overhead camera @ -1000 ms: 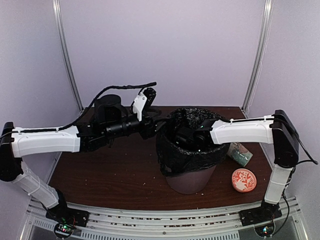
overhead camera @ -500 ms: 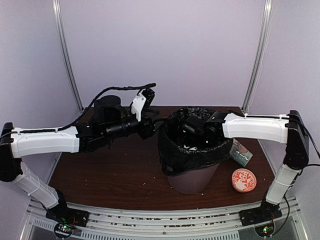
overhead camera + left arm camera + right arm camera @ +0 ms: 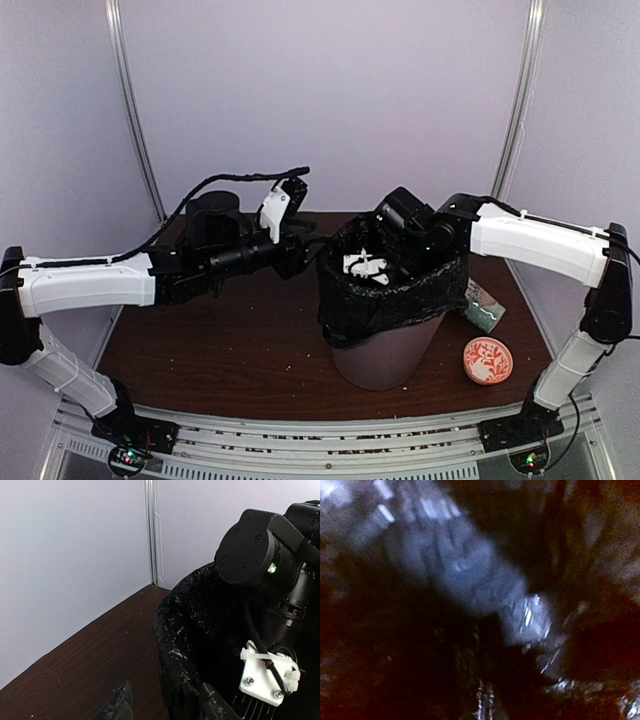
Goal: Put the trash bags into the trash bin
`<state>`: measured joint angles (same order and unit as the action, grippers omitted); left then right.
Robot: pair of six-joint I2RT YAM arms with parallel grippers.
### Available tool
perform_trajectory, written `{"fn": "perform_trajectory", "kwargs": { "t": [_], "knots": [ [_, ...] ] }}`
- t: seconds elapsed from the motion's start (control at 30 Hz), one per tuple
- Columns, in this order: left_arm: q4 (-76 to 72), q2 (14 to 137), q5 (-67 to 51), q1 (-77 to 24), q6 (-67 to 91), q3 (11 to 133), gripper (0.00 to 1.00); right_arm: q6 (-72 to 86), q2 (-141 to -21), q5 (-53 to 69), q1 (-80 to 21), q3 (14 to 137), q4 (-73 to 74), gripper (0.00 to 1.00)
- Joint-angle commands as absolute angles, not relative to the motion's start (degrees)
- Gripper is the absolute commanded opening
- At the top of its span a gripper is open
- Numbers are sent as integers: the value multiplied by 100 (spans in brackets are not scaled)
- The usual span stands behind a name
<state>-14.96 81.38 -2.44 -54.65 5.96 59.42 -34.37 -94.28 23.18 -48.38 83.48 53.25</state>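
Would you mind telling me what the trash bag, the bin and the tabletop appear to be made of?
The trash bag looks like thin black plastic film, crinkled with glossy highlights. The trash bin seems to be moulded plastic with a smooth, matte mauve-brown wall. The table is dark wood or wood-look laminate, showing streaked grain.

**Top external:** mounted high behind the arm bases, beyond the table's [image 3: 230, 350] near edge, facing forward and down. It stands far enough off to take in the whole table up to the back wall [image 3: 330, 100].

**Left wrist:** low and close, left of the bin [image 3: 385, 360], facing right across the bag's [image 3: 385, 300] rim toward the table's back right corner. Both views share that rim, the right arm's [image 3: 530, 240] wrist above it, and the back edge.

**Right wrist:** extremely close, dark and blurred. It appears to face down inside the bag, sharing only that lining with the others.
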Motion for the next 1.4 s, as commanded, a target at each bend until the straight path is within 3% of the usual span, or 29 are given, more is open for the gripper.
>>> {"fn": "perform_trajectory", "kwargs": {
  "t": [0.0, 0.7, 0.83, 0.97, 1.07, 1.17, 1.23, 1.33, 1.37],
  "knots": [
    [-1585, 7808, -185, -5476, 739, 5739, 47, -3327, -9259, 2879, -4811, 8474, 4961, 0],
    [-1645, 6660, 565, -5476, 421, 5607, 49, -3030, -9075, 3568, -4583, 9348, 4926, 0],
    [-1258, 6496, 1048, -5476, 288, 5687, 53, -2787, -8981, 3514, -4453, 9762, 4731, 2],
    [-526, 6529, 1935, -5381, 133, 6032, 64, -2014, -8751, 3628, -4028, 9787, 3805, 17],
    [-105, 6535, 2540, -5253, 114, 6222, 73, -1482, -8483, 3761, -3544, 9686, 3123, 41],
    [382, 6499, 2725, -5135, 141, 6464, 76, -956, -8134, 3713, -2962, 9520, 2541, 55],
    [600, 6470, 2856, -5065, 50, 6570, 78, -590, -7857, 3561, -2423, 9226, 2016, 71],
    [790, 6469, 3144, -4901, -218, 6699, 80, 101, -7368, 2568, -1739, 8567, 1147, 97],
    [837, 6469, 3207, -4786, -291, 6739, 80, 246, -7218, 2339, -1529, 8306, 895, 100]
  ]
}}
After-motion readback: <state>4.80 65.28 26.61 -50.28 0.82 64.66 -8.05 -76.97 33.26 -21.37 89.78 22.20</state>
